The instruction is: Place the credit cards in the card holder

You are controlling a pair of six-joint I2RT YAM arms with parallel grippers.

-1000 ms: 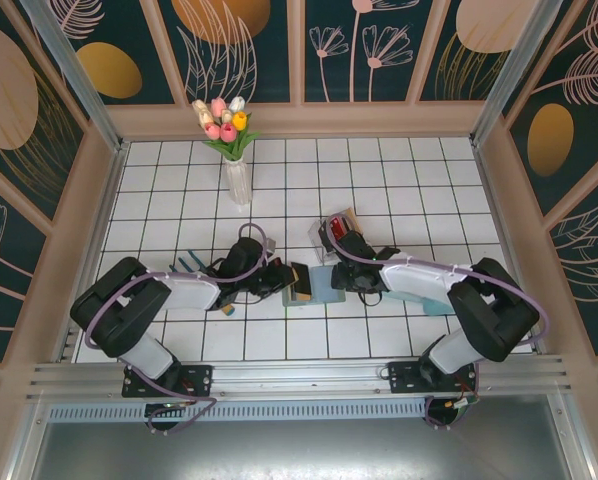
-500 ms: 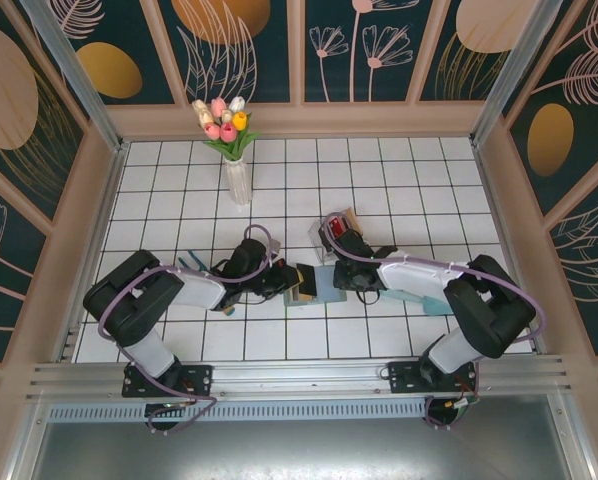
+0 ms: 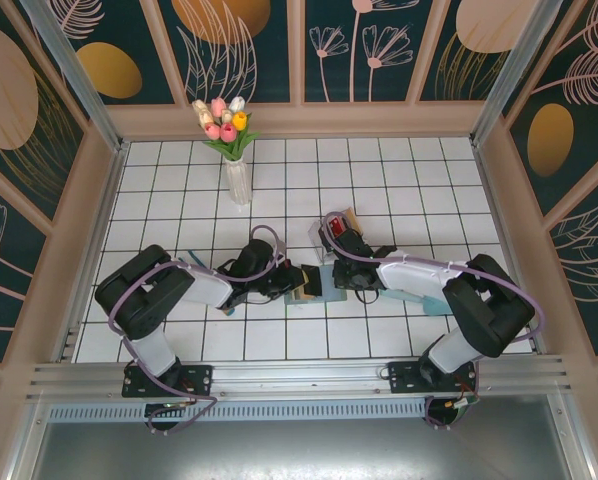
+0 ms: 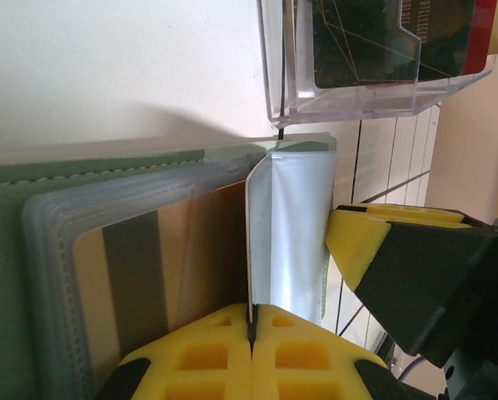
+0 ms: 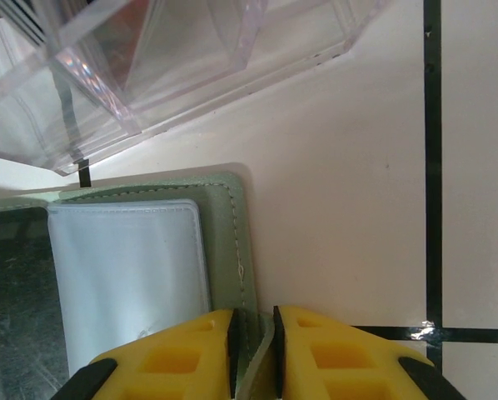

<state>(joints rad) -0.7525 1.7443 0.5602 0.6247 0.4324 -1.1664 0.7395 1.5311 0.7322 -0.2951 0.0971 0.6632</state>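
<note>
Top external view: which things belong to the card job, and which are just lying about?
Job: card holder, tan card in its sleeve, clear box of what look like cards, left gripper, right gripper.
Lying about: tulips, white vase.

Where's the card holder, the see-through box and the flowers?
card holder (image 5: 229,250): right wrist view, its green cover.
see-through box (image 5: 216,58): right wrist view, its clear wall.
flowers (image 3: 226,128): top view, a pink bloom.
</note>
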